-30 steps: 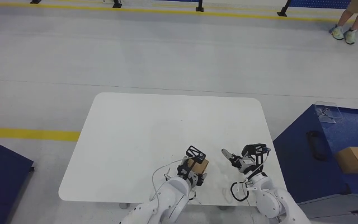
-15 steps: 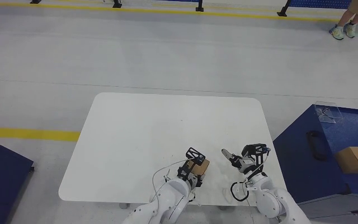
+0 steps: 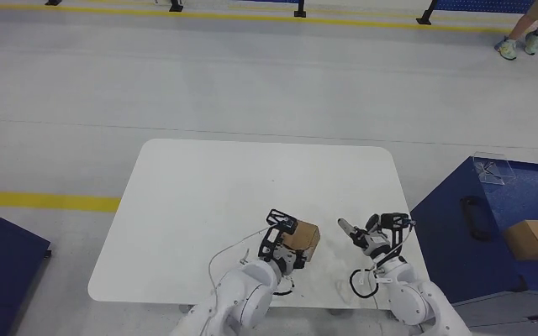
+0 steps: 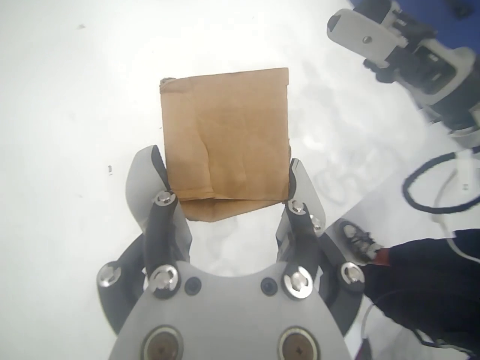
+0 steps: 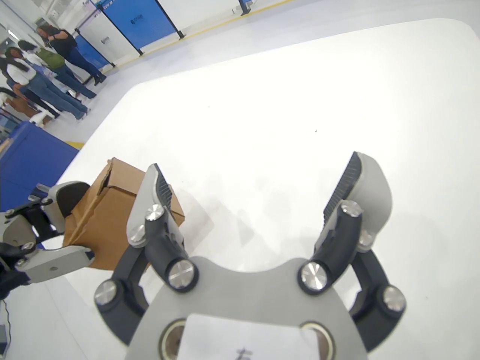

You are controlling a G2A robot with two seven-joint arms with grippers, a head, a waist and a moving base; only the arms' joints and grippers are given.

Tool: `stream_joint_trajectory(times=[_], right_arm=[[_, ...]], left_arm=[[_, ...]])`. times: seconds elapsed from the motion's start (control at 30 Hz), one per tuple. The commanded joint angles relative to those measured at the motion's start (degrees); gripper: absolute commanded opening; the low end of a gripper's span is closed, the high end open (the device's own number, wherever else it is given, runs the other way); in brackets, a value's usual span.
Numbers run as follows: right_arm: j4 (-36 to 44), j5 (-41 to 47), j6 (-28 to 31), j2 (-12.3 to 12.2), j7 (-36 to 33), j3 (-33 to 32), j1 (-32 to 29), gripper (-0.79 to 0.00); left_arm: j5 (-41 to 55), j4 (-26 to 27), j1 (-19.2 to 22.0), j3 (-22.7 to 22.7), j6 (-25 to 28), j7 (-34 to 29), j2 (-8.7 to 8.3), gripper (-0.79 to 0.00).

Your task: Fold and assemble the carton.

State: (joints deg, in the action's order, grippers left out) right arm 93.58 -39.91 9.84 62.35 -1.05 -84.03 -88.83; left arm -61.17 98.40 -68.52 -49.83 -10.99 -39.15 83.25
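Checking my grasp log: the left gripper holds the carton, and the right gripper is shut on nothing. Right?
Not quite. The left gripper does hold the carton, but the right gripper is open, not shut, with nothing between its fingers. The right wrist view shows it.
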Motion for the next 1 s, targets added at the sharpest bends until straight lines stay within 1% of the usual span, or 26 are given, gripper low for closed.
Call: stream_joint_trajectory(times=[0.0, 0.03, 0.1, 0.17, 0.27, 0.37, 0.4, 0.43, 0.47, 0.5, 0.53, 0.57, 0.6, 0.7, 0.8, 0.87, 0.97], right_arm=[[0.4, 3.4, 0.6, 0.0, 0.5, -1.5, -0.5, 0.000], [0.6, 4.9, 0.9, 0.0, 0.3, -2.2, -0.7, 0.000], [1.0, 6.2, 1.3, 0.0, -0.1, -3.2, -1.1, 0.000], [1.2, 6.3, 1.5, 0.0, -0.8, -3.6, -1.4, 0.000], [1.1, 5.7, 1.3, 0.1, -1.6, -3.4, -1.5, 0.000], [0.6, 4.5, 0.7, 0.3, -2.1, -2.6, -1.0, 0.000], [0.5, 4.0, 0.6, 0.3, -2.3, -2.2, -0.9, 0.000], [0.3, 3.5, 0.5, 0.4, -2.4, -2.0, -0.8, 0.000], [0.2, 3.2, 0.4, 0.4, -2.4, -1.8, -0.6, 0.000], [0.1, 3.0, 0.4, 0.5, -2.4, -1.6, -0.5, 0.000], [0.0, 2.6, 0.3, 0.5, -2.6, -1.4, -0.4, 0.000], [-0.1, 2.0, 0.2, 0.5, -3.0, -1.2, -0.3, 0.000], [-0.2, 1.5, 0.1, 0.5, -3.4, -1.0, -0.1, 0.000], [-0.3, 0.6, -0.2, 0.7, -3.4, -0.5, 0.2, 0.000], [-0.3, -0.1, -0.3, 0.8, -3.4, 0.0, 0.3, 0.000], [-0.2, -0.6, -0.2, 0.8, -3.5, 0.1, 0.3, 0.000], [-0.2, -0.6, -0.2, 0.8, -3.5, 0.1, 0.3, 0.000]], left_arm=[[10.3, 0.4, -1.1, -3.5, 2.5, 1.8, 0.01, -0.785], [14.7, 0.2, -1.4, -5.6, 3.3, 2.9, -0.01, -0.785], [25.4, -1.2, -1.9, -8.9, 6.8, 2.6, 0.01, -0.785], [34.0, -4.3, -1.5, -12.1, 8.6, 1.9, -0.01, -0.785], [43.6, -9.9, 0.3, -13.9, 11.1, -1.6, 0.08, -0.785], [46.9, -15.5, 2.7, -13.8, 11.6, -3.2, 0.22, -0.785], [47.5, -17.2, 3.3, -13.7, 11.2, -3.0, 0.30, -0.699], [48.0, -18.7, 4.0, -13.4, 10.7, -3.2, 0.38, -0.505], [48.8, -20.1, 4.6, -13.1, 10.4, -3.6, 0.47, -0.437], [49.5, -21.5, 5.2, -12.9, 10.1, -3.7, 0.55, -0.403], [49.3, -23.0, 5.9, -12.5, 9.3, -4.0, 0.59, -0.234], [49.4, -24.4, 6.6, -12.2, 8.6, -4.1, 0.66, -0.040], [50.1, -25.7, 7.2, -12.2, 8.2, -4.1, 0.74, 0.000], [51.5, -28.9, 8.7, -12.3, 7.5, -4.5, 0.80, 0.000], [52.4, -29.3, 9.0, -13.7, 8.3, -4.3, 0.45, 0.000], [51.7, -27.2, 8.1, -15.2, 8.6, -3.4, -0.06, 0.000], [49.4, -20.1, 4.8, -18.0, 8.7, -0.6, -0.99, 0.000]])
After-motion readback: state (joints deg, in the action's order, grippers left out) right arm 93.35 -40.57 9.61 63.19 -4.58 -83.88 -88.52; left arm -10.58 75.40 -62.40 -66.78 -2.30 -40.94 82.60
